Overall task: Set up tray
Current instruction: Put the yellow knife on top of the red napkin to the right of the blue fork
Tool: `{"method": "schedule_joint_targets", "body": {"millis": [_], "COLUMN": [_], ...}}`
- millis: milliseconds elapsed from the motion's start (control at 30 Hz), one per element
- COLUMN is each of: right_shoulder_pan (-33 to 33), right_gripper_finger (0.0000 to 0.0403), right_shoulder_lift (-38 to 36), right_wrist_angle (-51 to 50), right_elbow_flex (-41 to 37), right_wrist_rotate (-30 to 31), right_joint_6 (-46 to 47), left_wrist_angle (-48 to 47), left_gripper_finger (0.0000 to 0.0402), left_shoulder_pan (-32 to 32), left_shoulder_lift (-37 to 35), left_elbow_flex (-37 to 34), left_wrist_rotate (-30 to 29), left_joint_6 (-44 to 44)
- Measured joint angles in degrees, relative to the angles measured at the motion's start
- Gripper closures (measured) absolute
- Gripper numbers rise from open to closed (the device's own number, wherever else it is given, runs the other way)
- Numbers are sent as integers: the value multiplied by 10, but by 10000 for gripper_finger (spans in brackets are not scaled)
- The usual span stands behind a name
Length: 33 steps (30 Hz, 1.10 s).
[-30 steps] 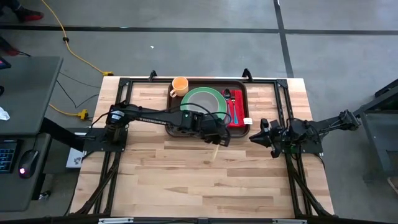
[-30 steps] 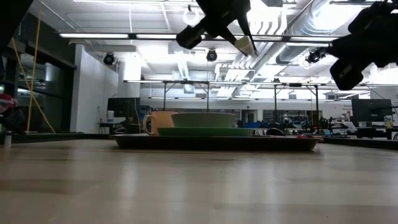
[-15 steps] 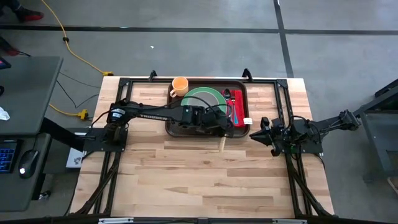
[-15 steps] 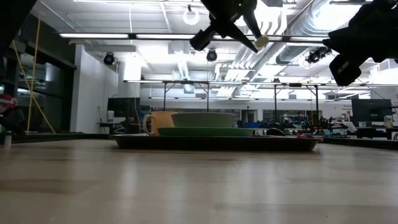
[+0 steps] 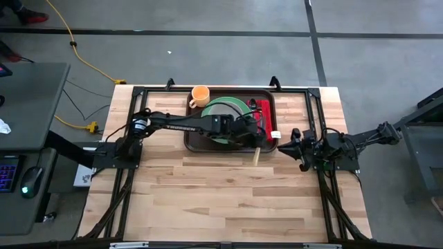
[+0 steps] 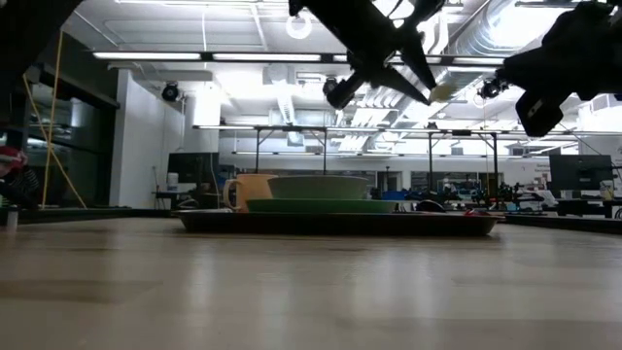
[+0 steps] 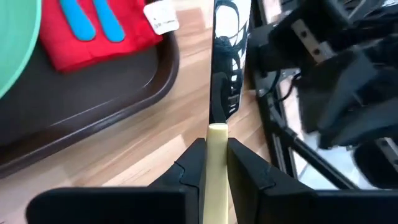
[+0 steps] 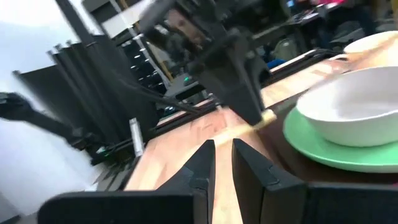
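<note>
The dark brown tray (image 5: 197,142) lies at the table's far middle. It carries a green plate (image 5: 223,111) with a white bowl (image 8: 360,106) and a red napkin (image 7: 93,37) with blue-handled cutlery. An orange cup (image 5: 200,95) stands at its far left corner. My left gripper (image 5: 255,142) hangs above the tray's near right corner, shut on a knife (image 7: 224,74) with a cream handle and a dark blade. My right gripper (image 5: 285,147) waits shut near the table's right edge, holding nothing. My left gripper pinches the knife's cream handle (image 7: 217,146) between its two fingers, close to where the blade begins. The fingers slant down from the table's left. The knife is lifted clear of table and tray; the handle's free end (image 5: 256,156) sticks out toward the near edge.
The black frame rails (image 5: 315,117) run along the table's far and right sides, close to my right arm. The bare wooden tabletop (image 5: 221,200) spreads from the tray to the near edge. A desk with a mouse (image 5: 28,185) stands off the table's left.
My left gripper has carried the knife toward the table's right edge, from over the tray's near rim to above its near right corner, sinking a little and tipping farther down. The knife has stayed in the hold, clear of the table.
</note>
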Motion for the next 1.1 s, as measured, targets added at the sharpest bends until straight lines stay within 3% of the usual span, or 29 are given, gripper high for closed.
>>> {"method": "schedule_joint_targets", "body": {"millis": [400,567,800,1100], "right_shoulder_pan": [0,0,0,0], "right_gripper_finger": [371,371,367,297], "right_shoulder_lift": [20,20,20,20], "right_wrist_angle": [-6,-4,-6,-5], "right_elbow_flex": [0,0,0,0], "right_wrist_rotate": [145,142,134,161], "right_joint_6": [0,18,121,193], "left_wrist_angle": [-6,-5,-5,-5], "left_gripper_finger": [316,316,316,316], "left_shoulder_pan": [0,0,-1,-1], "left_shoulder_lift": [4,4,4,4], "left_elbow_flex": [-1,-1,-1,-1], "left_wrist_rotate": [-1,-3,-13,-19], "left_joint_6": [1,2,3,2]}}
